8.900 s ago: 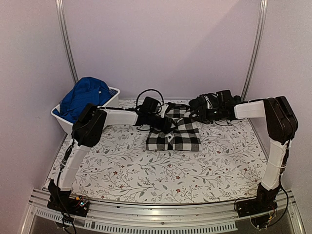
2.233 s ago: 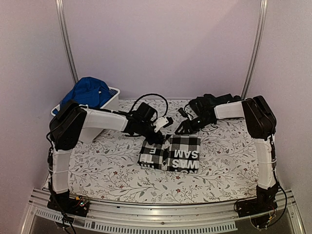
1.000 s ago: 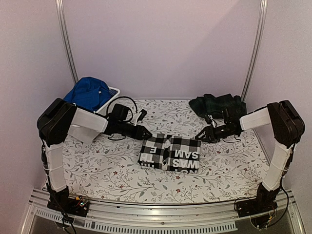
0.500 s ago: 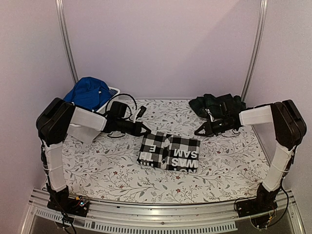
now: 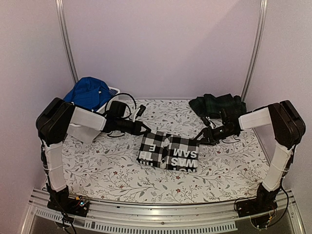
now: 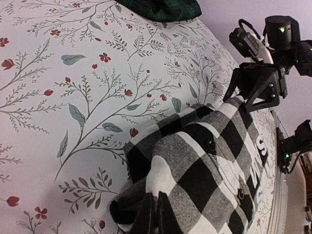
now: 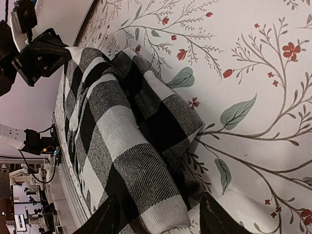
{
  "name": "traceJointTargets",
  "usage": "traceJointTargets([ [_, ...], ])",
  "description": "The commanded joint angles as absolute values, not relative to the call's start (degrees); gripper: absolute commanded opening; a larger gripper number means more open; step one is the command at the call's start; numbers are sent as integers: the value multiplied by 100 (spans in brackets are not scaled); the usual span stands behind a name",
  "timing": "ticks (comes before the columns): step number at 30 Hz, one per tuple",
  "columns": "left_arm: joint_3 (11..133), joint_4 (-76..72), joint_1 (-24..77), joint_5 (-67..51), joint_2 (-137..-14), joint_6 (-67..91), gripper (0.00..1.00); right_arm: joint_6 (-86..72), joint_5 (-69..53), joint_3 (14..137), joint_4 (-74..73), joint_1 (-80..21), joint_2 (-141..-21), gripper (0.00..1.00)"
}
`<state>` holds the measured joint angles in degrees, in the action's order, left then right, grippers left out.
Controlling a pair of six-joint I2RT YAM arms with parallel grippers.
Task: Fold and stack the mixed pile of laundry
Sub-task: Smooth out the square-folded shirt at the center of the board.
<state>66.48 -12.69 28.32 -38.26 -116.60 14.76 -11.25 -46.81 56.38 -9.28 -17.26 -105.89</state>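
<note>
The checked shirt (image 5: pixel 169 152) lies on the bench (image 5: pixel 122 170) only partly folded, so no garment looks done. The left claw (image 5: pixel 145 129), clenched, sits at the shirt's far-left corner; whether it pinches cloth I cannot tell. The right claw (image 7: pixel 158 219), spread wide, straddles the shirt's far-right corner. Beyond and right of the shirt, the tartan garment (image 5: pixel 218 105) sits apart, seemingly bunched. Beyond and left, the blue garment (image 5: pixel 87 93) heaps in the white tub (image 5: pixel 112 91). Nothing is stacked yet.

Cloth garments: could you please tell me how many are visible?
3: partly folded black-and-white checked shirt mid-table, dark green tartan garment far right, bright blue garment in the white plastic tub; others may be hidden.
</note>
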Motion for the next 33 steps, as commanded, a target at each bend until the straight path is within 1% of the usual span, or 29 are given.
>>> traceJointTargets([
  [1, 6640, -1475, 2754, -3886, -11650, 1508, 0, -1115, -4899, 5691, -852, -1779, -10816, 38],
  [2, 6644, -1458, 2758, -3878, -11639, 1511, 0, -1094, -4873, 5703, -852, -1777, -10782, 27],
  [4, 6632, -1423, 2757, -3835, -11583, 1498, 0, -1077, -4812, 5721, -878, -1782, -10642, 9],
  [5, 6613, -1396, 2758, -3762, -11534, 1478, 0, -1060, -4779, 5756, -964, -1778, -10492, 3],
  [6, 6593, -1347, 2748, -3639, -11479, 1446, 0, -1030, -4760, 5797, -997, -1781, -10399, 1],
  [9, 6491, -1397, 2615, -3457, -11343, 1474, 0, -835, -4811, 5938, -1146, -1776, -10048, 0],
  [11, 6531, -1473, 2510, -3488, -11422, 1562, 0, -656, -4678, 6100, -1219, -1769, -10037, 0],
  [15, 6780, -1492, 2466, -3488, -11770, 1636, 0, -595, -4666, 6504, -1131, -1688, -10742, 0],
  [19, 7139, -1382, 2473, -3363, -12217, 1672, 0, -827, -4219, 6715, -915, -1682, -11470, 0],
  [26, 7376, -1219, 2474, -2913, -12708, 1711, 0, -835, -3656, 7009, -774, -1687, -12269, 0],
  [32, 7364, -1031, 2471, -2562, -12690, 1603, 0, -930, -3138, 6924, -650, -1678, -12300, 1],
  [33, 7319, -1048, 2474, -2558, -12591, 1588, 0, -918, -3093, 6961, -692, -1678, -12265, 6],
])
